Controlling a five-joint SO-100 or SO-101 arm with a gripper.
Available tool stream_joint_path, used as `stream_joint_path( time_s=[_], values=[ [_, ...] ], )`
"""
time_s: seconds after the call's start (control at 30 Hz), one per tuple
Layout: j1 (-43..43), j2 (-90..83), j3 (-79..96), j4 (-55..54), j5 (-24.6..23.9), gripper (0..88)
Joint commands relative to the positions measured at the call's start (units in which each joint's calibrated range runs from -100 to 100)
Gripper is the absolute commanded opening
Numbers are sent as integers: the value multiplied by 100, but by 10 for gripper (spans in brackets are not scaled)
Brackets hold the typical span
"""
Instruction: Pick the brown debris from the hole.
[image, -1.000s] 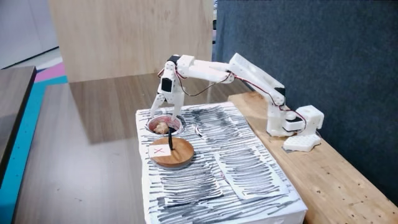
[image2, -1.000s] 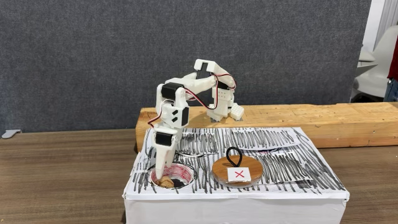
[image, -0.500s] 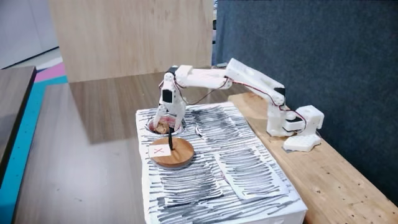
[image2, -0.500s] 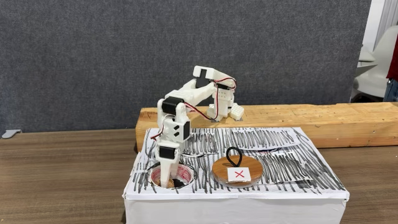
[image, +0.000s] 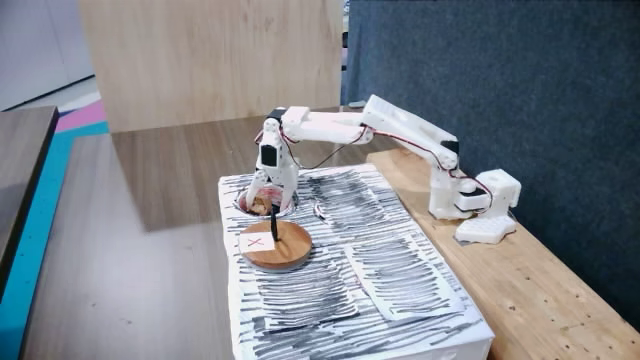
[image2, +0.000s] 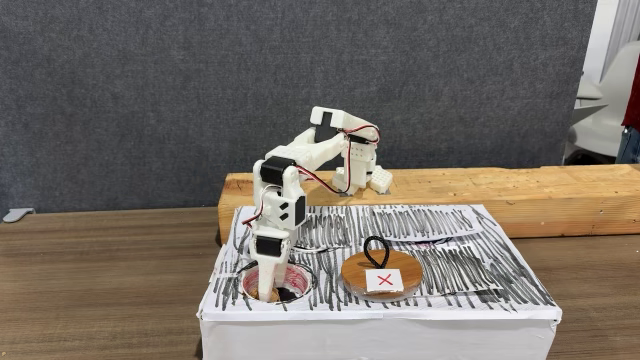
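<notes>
Grasp step: the hand (image2: 268, 291) reaches down into the hole (image2: 296, 279) at the brown debris (image: 259, 207), fingers about half open; next, closing and lifting clear appear required.

Round wooden disc (image2: 380, 277) flat on box top, white label with red X (image2: 380, 281) on it, black loop handle (image2: 375, 249) standing upright. White box (image2: 450, 325) with black scribbled stripes across top. Thick wooden beam (image2: 500, 190) just behind box. Brown wood-grain tabletop (image2: 100, 280) underneath. Dark grey felt wall (image2: 200, 80) behind. Light plywood panel (image: 210, 60) upright at back in a fixed view.
</notes>
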Motion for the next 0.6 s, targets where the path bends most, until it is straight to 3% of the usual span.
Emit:
stream_joint_path(
  time_s=[0.0,0.1,0.17,0.2,0.23,0.57],
  values=[
    [32,-19,-122,-3,30,268],
    [32,-19,-113,-3,41,237],
    [3,-19,-42,-3,41,154],
    [3,-19,-24,-3,41,51],
    [3,-19,-24,5,41,9],
    [32,-19,-33,13,41,12]
  ],
)
